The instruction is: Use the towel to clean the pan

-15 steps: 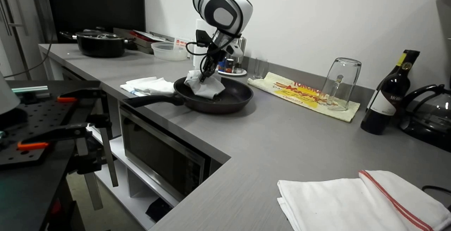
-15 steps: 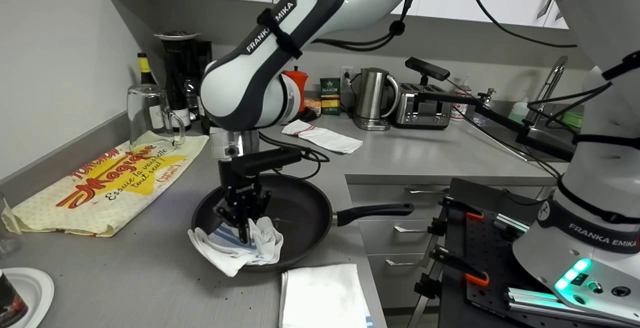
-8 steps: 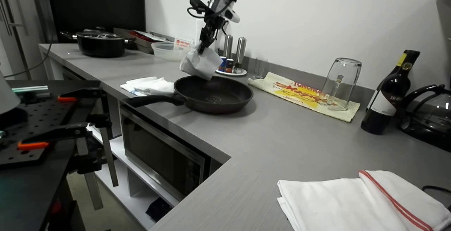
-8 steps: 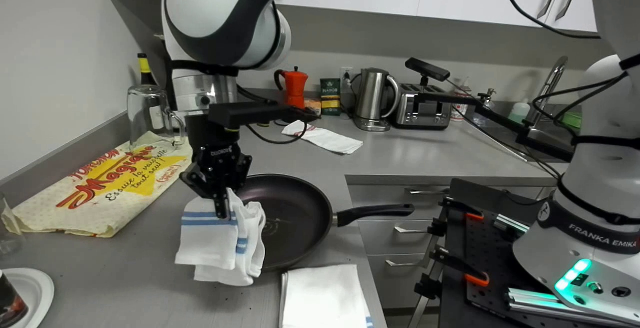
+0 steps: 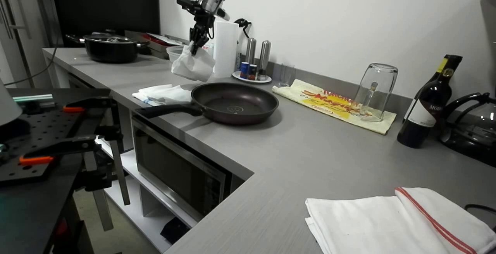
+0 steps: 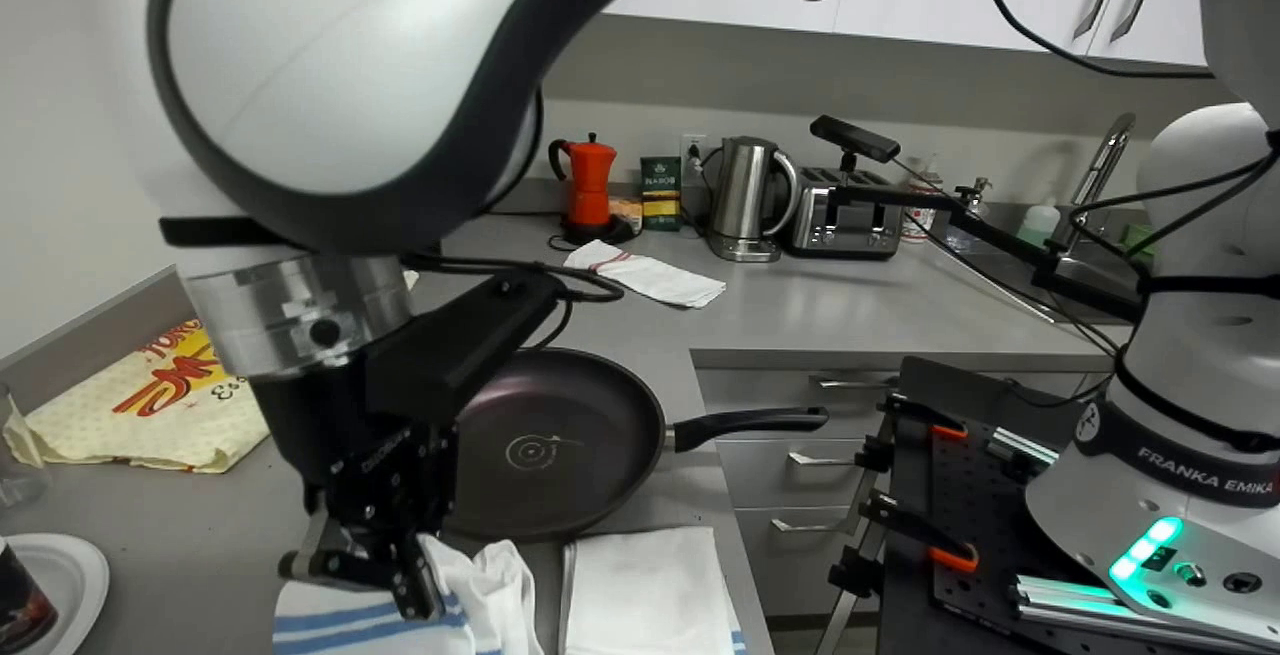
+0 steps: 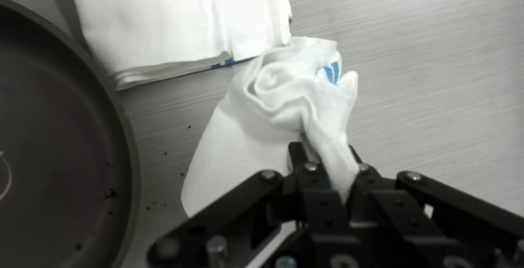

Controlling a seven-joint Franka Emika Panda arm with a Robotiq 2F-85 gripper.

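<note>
A black frying pan (image 5: pixel 232 108) with a black handle sits on the grey counter in both exterior views (image 6: pixel 560 455). Its rim also shows at the left of the wrist view (image 7: pixel 127 170), with small dark specks inside. My gripper (image 5: pixel 194 50) is shut on a white towel (image 5: pixel 192 67) with blue stripes (image 6: pixel 360 625). The towel hangs bunched from the fingertips above the counter, beside the pan and apart from it. In the wrist view the gripper (image 7: pixel 327 155) pinches a fold of the towel (image 7: pixel 282 96). Part of the towel is cut off in an exterior view.
A folded white towel (image 6: pixel 645 585) lies beside the pan. A paper towel roll (image 5: pixel 226 50) and a plate with shakers (image 5: pixel 252 78) stand near the wall. A yellow printed cloth (image 5: pixel 329 106) bears an upturned glass mug (image 5: pixel 376 91). A red-striped towel (image 5: pixel 387 223) lies on the counter.
My gripper has lifted the towel up out of the pan and carried it sideways, off the pan, to over the counter beside the folded towel. The pan has not moved.
</note>
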